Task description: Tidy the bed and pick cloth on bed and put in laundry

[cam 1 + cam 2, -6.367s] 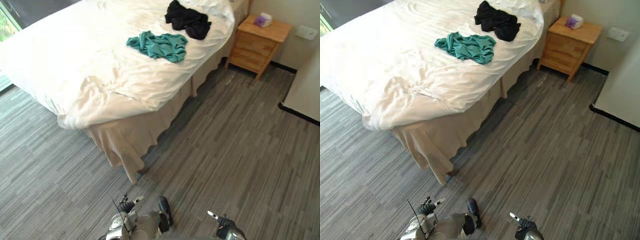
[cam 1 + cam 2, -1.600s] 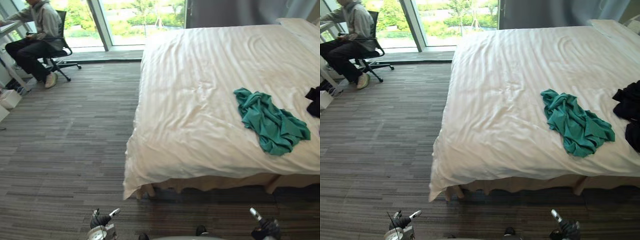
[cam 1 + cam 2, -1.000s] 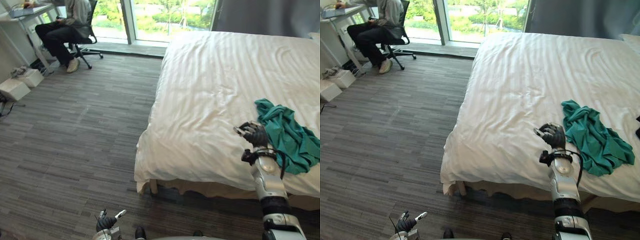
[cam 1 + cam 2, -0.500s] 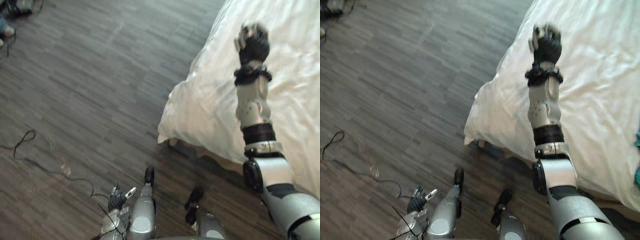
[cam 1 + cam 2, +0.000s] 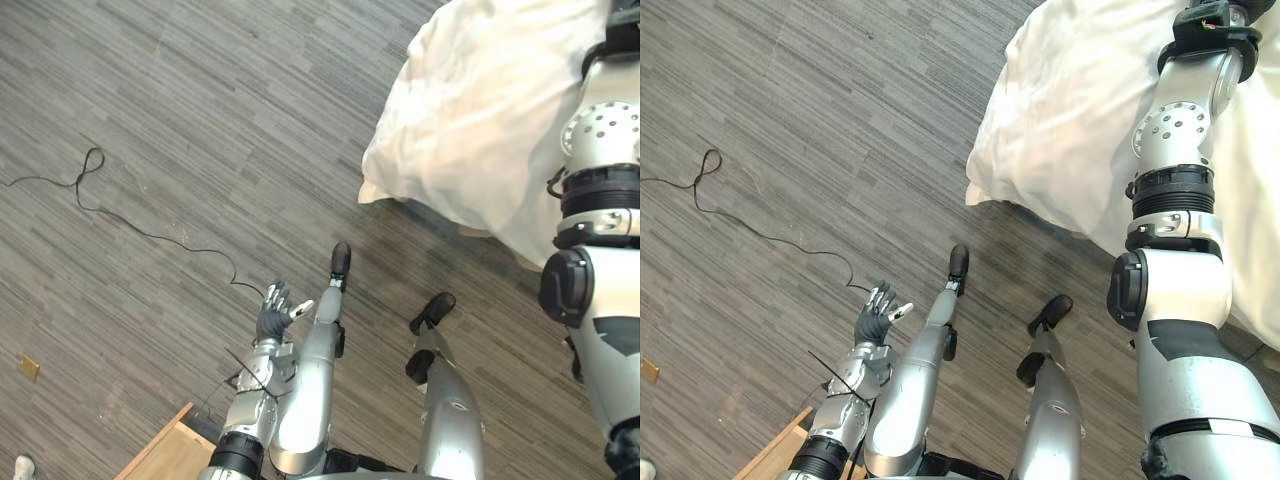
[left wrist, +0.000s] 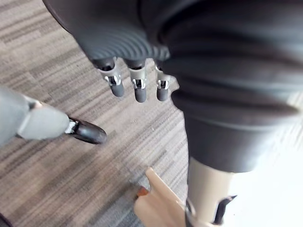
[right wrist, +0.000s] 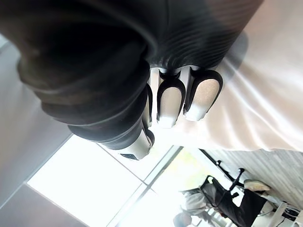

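Bed (image 5: 470,110): white, softly rumpled, rounded corner

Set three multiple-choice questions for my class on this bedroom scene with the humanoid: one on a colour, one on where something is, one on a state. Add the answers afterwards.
1. What colour is the bed cover?
A) green
B) white
C) black

2. Where is the left robot hand?
A) resting on the bed cover
B) over the grey floor, apart from the bed
C) inside a drawer

3. How are the left robot hand's fingers?
A) straight and spread, holding nothing
B) curled round a piece of cloth
C) pinching a handle

Answers:
1 B, the corner of the cover in view is plain white.
2 B, striped grey floor shows all round the hand, with the bed off to the other side.
3 A, both eye views show the fingers fanned out with nothing between them.
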Tool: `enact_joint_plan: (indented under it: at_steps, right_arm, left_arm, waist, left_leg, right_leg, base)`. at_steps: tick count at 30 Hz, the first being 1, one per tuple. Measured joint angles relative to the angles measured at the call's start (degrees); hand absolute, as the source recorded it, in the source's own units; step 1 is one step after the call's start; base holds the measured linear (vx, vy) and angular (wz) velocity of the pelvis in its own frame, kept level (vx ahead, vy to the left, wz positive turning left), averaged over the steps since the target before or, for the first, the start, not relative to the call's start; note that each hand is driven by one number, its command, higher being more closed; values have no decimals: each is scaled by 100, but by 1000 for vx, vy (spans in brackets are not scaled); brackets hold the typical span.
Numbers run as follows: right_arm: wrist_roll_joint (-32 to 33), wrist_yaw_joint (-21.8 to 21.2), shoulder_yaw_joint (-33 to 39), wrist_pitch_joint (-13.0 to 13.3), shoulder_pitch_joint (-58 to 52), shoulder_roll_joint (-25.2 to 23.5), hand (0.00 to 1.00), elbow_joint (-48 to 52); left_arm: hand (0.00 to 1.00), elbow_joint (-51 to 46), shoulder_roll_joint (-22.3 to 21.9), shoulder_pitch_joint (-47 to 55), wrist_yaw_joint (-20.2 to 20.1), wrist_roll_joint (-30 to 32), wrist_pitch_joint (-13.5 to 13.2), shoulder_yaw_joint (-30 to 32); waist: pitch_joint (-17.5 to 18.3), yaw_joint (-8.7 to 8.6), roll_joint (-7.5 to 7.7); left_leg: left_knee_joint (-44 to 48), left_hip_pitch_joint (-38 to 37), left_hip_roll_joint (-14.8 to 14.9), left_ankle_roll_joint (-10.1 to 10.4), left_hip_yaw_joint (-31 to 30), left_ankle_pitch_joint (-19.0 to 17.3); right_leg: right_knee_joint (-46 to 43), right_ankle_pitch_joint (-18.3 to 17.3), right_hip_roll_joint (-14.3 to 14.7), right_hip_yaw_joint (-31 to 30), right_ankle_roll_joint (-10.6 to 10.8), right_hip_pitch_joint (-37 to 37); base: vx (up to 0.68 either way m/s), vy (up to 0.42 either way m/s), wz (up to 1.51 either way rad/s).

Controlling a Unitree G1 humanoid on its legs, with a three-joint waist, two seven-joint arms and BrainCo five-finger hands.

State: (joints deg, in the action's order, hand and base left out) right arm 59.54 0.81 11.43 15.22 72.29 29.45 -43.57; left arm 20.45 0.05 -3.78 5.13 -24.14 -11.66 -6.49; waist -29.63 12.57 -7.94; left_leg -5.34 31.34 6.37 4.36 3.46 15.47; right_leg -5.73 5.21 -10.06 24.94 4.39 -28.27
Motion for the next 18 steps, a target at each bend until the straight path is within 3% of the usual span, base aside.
enact_joint_plan:
  at_steps: [2,3,4,6,9,13,18]
  right_arm:
    - [53,-24,482,-9,-938,-399,100,620]
    - [76,-58,830,-29,-1523,-748,100,878]
    - [82,-75,983,-39,-1792,-897,100,947]
    - [328,-79,1868,-74,-2880,-1323,100,1158]
    - [591,96,3011,-60,-4018,-1571,100,1221]
    - [739,561,4116,-5,-5610,-1713,100,1357]
    - [43,661,4076,0,-6706,-1783,100,2502]
  left_arm:
    - [0,32,3,90,28,-2,-1,214]
    - [0,45,4,179,32,-3,-1,332]
    - [0,46,7,217,33,-2,-1,400]
    - [0,268,7,224,31,-4,4,496]
    - [0,532,-60,270,19,-6,34,606]
    - [0,779,-142,387,14,-11,192,721]
    - [0,868,-163,588,-22,5,244,679]
  waist:
    - [269,-96,250]
    - [482,-181,479]
    - [555,-243,574]
    - [715,-324,868]
    - [909,-428,1063]
    - [1118,-639,1113]
    - [1633,-804,1018]
  left_leg:
    - [2,-2,-24,-81,146,-22]
    - [2,-27,-36,-105,244,-41]
    - [2,-74,-43,-119,286,-52]
    - [2,-459,-68,-173,506,-175]
    - [3,-803,-83,-154,706,-347]
    - [-10,-1288,-54,-132,1052,-492]
    - [-47,-1864,71,-25,1238,-701]
  right_leg:
    - [-1,34,-33,-112,6,-32]
    - [2,44,-52,-192,20,-61]
    - [1,45,-62,-220,21,-36]
    - [3,28,-98,-405,45,235]
    - [0,-14,-122,-566,74,459]
    - [4,-90,-99,-820,133,736]
    - [243,-113,37,-937,114,1344]
  base:
    - [70,16,-20]
    - [71,-5,-24]
    - [100,-11,-28]
    - [112,-13,-33]
    - [51,-23,-30]
    - [53,-57,-39]
    - [68,-56,-26]
